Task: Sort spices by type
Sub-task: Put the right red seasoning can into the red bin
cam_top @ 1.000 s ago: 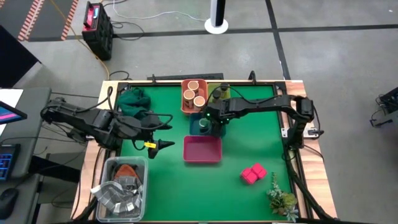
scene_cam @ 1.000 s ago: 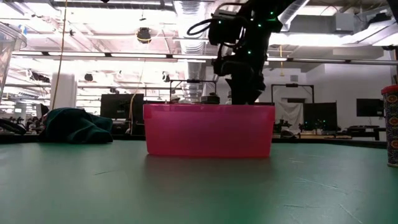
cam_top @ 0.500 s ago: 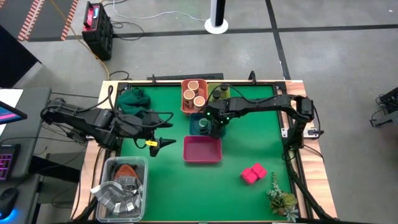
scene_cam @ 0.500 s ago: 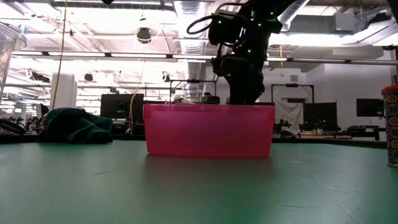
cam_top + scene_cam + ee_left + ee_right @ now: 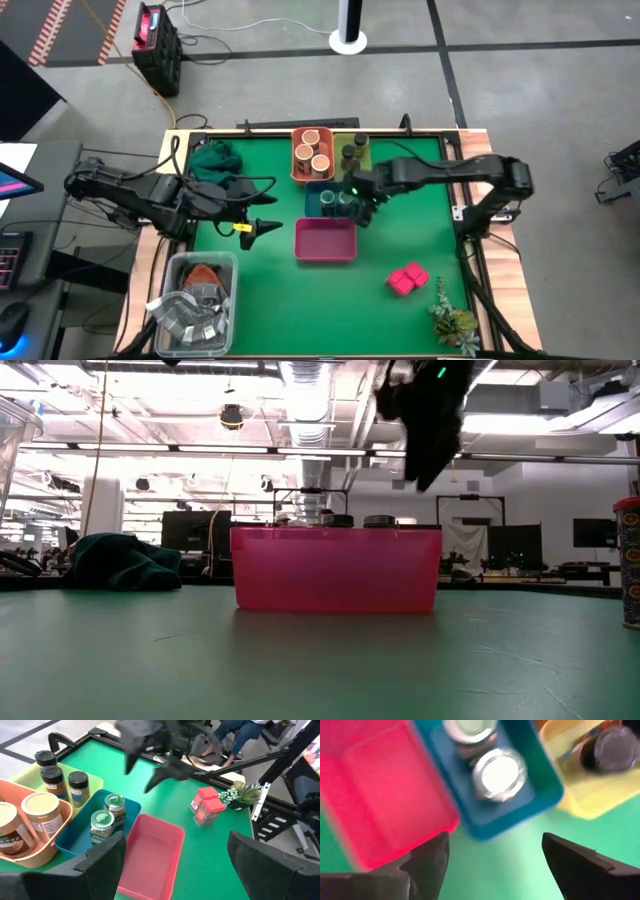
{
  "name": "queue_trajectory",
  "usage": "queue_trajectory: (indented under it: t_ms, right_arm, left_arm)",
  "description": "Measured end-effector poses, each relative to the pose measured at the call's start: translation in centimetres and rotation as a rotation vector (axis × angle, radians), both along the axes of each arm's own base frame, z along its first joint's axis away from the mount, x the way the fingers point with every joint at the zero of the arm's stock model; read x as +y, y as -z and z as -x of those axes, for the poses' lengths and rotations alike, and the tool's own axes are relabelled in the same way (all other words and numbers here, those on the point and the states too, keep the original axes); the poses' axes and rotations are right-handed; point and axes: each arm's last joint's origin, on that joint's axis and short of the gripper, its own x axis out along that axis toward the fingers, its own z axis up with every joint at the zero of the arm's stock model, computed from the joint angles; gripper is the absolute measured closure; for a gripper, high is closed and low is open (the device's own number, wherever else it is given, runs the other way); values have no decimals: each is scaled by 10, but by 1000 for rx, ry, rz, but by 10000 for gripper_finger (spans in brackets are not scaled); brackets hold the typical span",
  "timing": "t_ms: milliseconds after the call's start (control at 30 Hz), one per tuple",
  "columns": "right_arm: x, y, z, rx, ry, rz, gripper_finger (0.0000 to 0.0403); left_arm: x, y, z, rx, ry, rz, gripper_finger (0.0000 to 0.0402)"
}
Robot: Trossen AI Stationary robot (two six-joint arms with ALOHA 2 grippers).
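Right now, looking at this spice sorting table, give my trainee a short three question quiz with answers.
1. True or false: the pink tray holds the pink blocks.
2. How many green-lidded jars stand in the blue tray?
3. The right gripper is: A) shut on a jar, B) open and empty.

Key: 1. False, the blocks sit on the mat near the plant sprig. 2. Two. 3. B.

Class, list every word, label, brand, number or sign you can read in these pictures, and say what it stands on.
None can be read.
Dark-lidded jars in the yellow tray: printed labels, too small to read.
Green-lidded jars in the blue tray: labels blurred.
Pink blocks: label unreadable.
Tall can at the low view's edge: print too blurred.
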Motion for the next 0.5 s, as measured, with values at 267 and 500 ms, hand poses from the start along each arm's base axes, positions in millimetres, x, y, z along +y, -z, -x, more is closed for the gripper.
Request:
queue_trajectory:
  t_ms: [267, 500]
  right_arm:
    - [84, -13, 41, 109, 74, -61, 61]
    - [139, -11, 76, 235, 147, -135, 61]
  left_arm:
    - [0, 0, 0, -2, -3, 11, 72]
    - [0, 0, 0, 2, 3, 10, 72]
